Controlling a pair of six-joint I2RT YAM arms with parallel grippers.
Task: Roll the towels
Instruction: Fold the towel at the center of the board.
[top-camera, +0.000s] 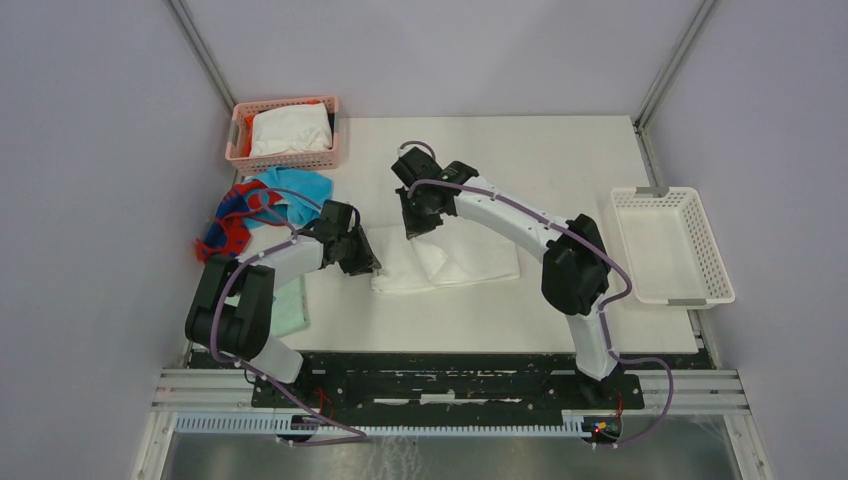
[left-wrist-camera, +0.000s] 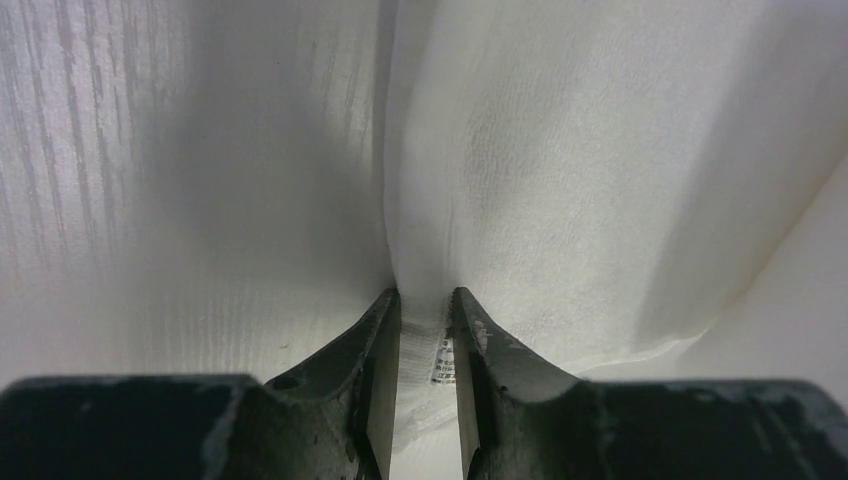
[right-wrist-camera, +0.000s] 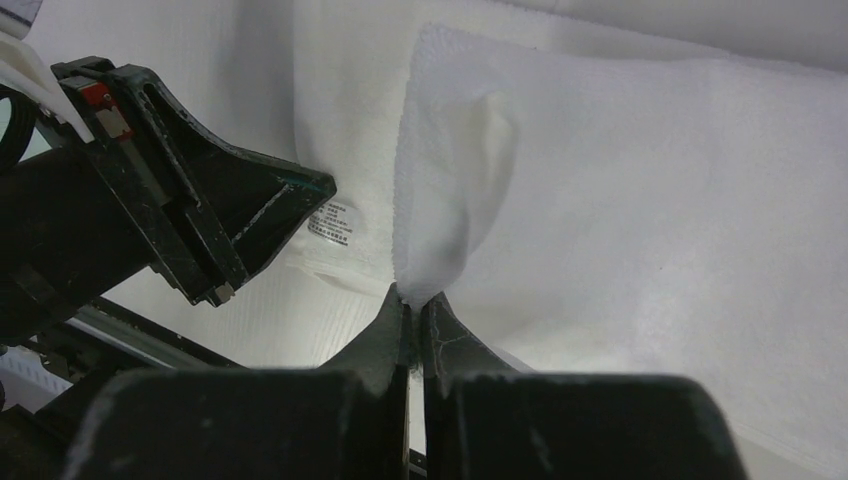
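Cloth fills both tools: the left tool (left-wrist-camera: 425, 295) pinches the labelled edge of the white towel (top-camera: 450, 262), the right tool (right-wrist-camera: 415, 298) is pressed together on a lifted corner. The towel lies folded on the table (top-camera: 560, 170) between the two tools.

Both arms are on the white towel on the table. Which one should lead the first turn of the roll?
Probably right: the right gripper is shut on a lifted flap of the white towel; the left gripper only pinches its edge.
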